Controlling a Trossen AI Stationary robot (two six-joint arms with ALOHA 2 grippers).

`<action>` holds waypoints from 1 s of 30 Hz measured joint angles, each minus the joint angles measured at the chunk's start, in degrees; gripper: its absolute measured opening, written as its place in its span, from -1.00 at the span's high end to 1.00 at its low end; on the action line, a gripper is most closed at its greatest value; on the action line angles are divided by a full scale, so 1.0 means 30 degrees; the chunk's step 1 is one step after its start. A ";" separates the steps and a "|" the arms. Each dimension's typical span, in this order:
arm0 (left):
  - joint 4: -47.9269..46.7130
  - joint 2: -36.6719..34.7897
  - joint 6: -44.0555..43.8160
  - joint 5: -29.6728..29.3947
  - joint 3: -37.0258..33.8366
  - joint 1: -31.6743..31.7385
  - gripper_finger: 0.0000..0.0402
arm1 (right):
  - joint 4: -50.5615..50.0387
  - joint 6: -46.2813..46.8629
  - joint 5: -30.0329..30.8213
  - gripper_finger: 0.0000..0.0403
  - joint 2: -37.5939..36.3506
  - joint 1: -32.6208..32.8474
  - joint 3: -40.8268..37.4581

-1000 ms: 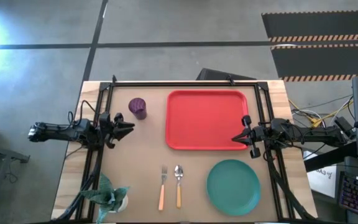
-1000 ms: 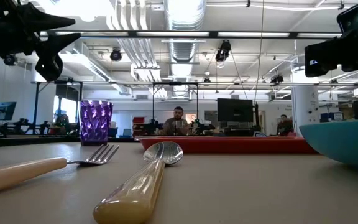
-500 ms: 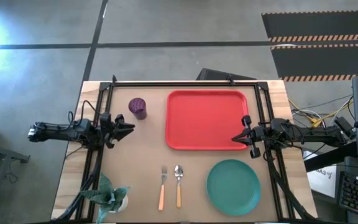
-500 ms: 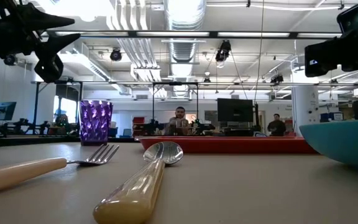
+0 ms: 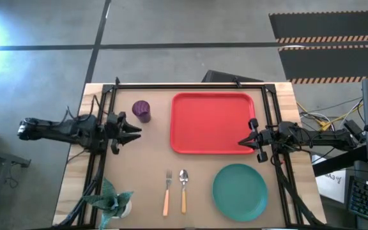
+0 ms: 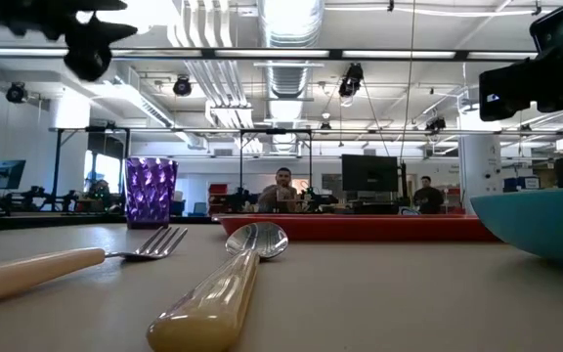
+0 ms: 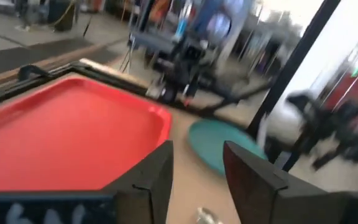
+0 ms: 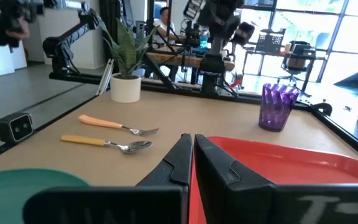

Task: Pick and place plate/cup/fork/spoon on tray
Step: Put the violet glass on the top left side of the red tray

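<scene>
So, nearest edge: a pale green plant in a white pot (image 5: 112,202) stands at the front left corner of the wooden tabletop (image 5: 145,166).
Cutlery: the slim orange-handled fork with silver tines (image 5: 167,191) and the orange-handled spoon with a silver oval bowl (image 5: 183,190) lie side by side, handles toward the front, just ahead of the tray's near rim.
Plate: the round flat teal-green plate (image 5: 240,191) sits at the front right, near the right arm and off the tray.
Right pincer: the right pincer (image 5: 242,142) hangs by the tray's right near corner, its fingers pressed together, holding nothing; the plate lies just in front of it.
Left pincer: the left pincer (image 5: 137,131) is over the left side, fingers apart and empty, pointing across toward the tray.
Tray: the large flat red plastic tray with rounded corners (image 5: 213,122) lies toward the back middle, with nothing on it.
Cup: the small dark purple translucent tumbler (image 5: 141,110) stands upright at the back left, just beyond and beside the left pincer, apart from it.
Handling, my guess: the cup looks light, stiff and a bit slick, best pinched across its faceted wall near the middle; the plate is rigid and flat, so its rim is the only hold; the cutlery is thin and low, awkward to lift off the tabletop.
</scene>
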 joint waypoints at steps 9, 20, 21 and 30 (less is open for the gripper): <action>-1.1273 0.6683 0.2786 -0.5402 0.9673 0.0015 -0.13 | -0.0002 0.0000 0.0000 0.96 0.0000 0.0004 0.0001; -1.9225 1.4646 0.2876 -0.6303 1.3549 0.2731 -0.03 | 0.0000 0.0000 0.0000 0.96 0.0000 0.0007 0.0001; -1.9065 1.5151 0.2883 -0.6129 1.3546 0.3075 -0.02 | 0.0000 0.0000 0.0000 0.96 0.0000 0.0007 0.0001; -1.7517 1.7559 0.4035 -0.2913 1.3583 0.7371 0.00 | -0.0004 0.0000 -0.0003 0.96 0.0000 0.0004 -0.0002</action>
